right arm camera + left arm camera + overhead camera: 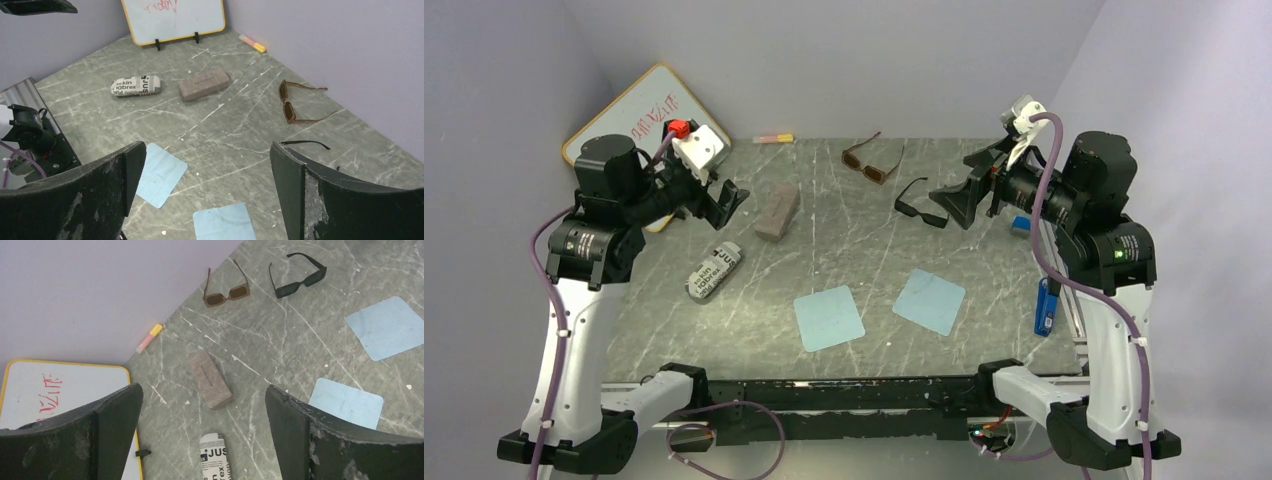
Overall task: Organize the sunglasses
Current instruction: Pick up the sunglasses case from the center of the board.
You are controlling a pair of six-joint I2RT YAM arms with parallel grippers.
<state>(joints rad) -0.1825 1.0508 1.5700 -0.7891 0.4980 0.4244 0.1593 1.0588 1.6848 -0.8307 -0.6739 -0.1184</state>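
- Top view: left gripper (724, 198) has its jaws spread and empty, raised over the left side of the table (864, 250), near the case (776, 212) and pouch (714, 271).
- Right gripper (954, 205) also has its jaws spread and empty, raised at far right, with the black pair (919, 205) just beside it in this view.
- Brown pair (872, 160) lies near the back edge, arms unfolded, apart from the black pair.
- Two blue cloths (828, 317) lie flat front centre, apart.
- Left wrist: jaws wide, nothing between. Case lies below, pouch nearer. Brown pair and black pair lie farther off, side by side, not touching.
- Right wrist: jaws wide, nothing held. Brown pair lies near the wall. Black pair is mostly hidden behind one jaw, one arm showing.
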